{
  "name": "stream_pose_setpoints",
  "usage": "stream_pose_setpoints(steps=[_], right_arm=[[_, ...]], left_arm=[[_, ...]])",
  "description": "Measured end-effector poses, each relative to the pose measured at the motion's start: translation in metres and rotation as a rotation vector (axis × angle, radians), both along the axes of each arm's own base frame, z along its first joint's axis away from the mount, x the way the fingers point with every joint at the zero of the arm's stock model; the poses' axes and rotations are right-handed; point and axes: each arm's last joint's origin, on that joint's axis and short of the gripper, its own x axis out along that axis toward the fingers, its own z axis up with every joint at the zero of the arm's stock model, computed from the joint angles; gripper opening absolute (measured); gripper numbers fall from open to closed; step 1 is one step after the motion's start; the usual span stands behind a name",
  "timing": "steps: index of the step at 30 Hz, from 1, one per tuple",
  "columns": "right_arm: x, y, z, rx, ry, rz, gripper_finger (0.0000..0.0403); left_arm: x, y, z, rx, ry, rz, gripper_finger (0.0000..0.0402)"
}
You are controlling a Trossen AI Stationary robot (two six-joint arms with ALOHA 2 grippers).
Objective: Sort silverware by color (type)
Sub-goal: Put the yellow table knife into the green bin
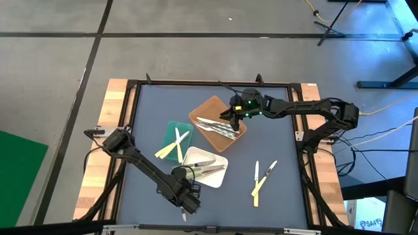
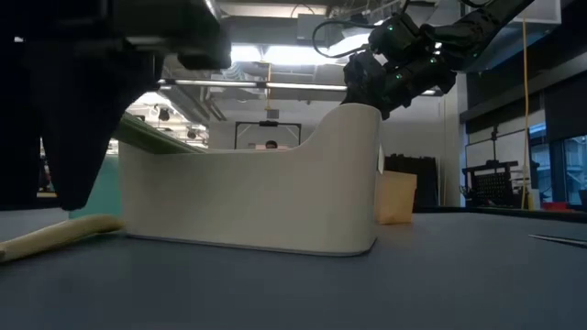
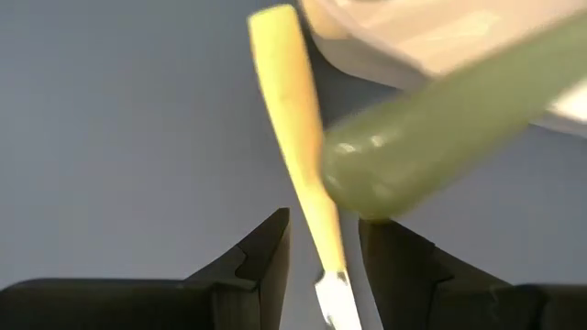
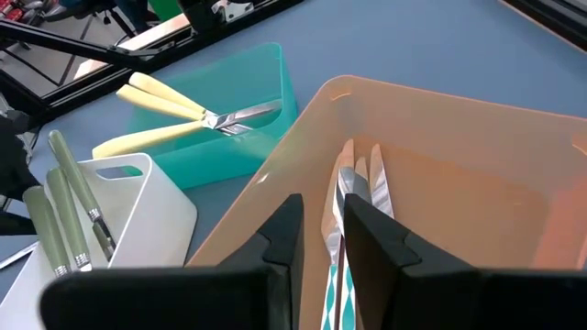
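Observation:
My left gripper (image 1: 185,205) points down near the table's near edge, just in front of the white tray (image 1: 221,175). It is open, one finger on each side of a yellow-handled piece of silverware (image 3: 292,137) lying on the table, and touches nothing. Green-handled pieces (image 4: 64,215) lie in the white tray, yellow-handled ones (image 1: 175,143) in the green tray (image 1: 171,128). My right gripper (image 1: 233,119) hangs over the brown tray (image 1: 210,104), part open and empty. Two more yellow-handled pieces (image 1: 261,177) lie on the table at the right. My right gripper holds nothing between its two fingers, slanting down from the table's right. The silvery-blue-handled pieces lie in the brown tray below the fingers.
The three trays stand close together in the table's middle. A green handle (image 3: 431,128) sticks out over the white tray's edge, close above the yellow-handled piece. Bare mat lies at the far left and the near right. A raised black frame (image 1: 130,117) borders the mat.

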Motion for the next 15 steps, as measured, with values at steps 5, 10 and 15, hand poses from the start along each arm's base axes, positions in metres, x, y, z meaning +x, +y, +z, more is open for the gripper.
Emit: stream_pose_setpoints(steps=[5,10,15], right_arm=[[0.000,0.000,0.000,0.000,0.000,0.000,0.0067],[0.000,0.000,0.000,-0.001,-0.002,0.000,0.0067],[0.000,0.000,0.000,-0.001,-0.002,0.000,0.0067]], left_arm=[[0.002,-0.001,-0.011,0.022,0.018,0.008,0.0126],[0.003,-0.002,-0.023,0.038,0.039,0.008,0.0126],[0.003,-0.002,-0.024,0.042,0.041,0.007,0.0126]])
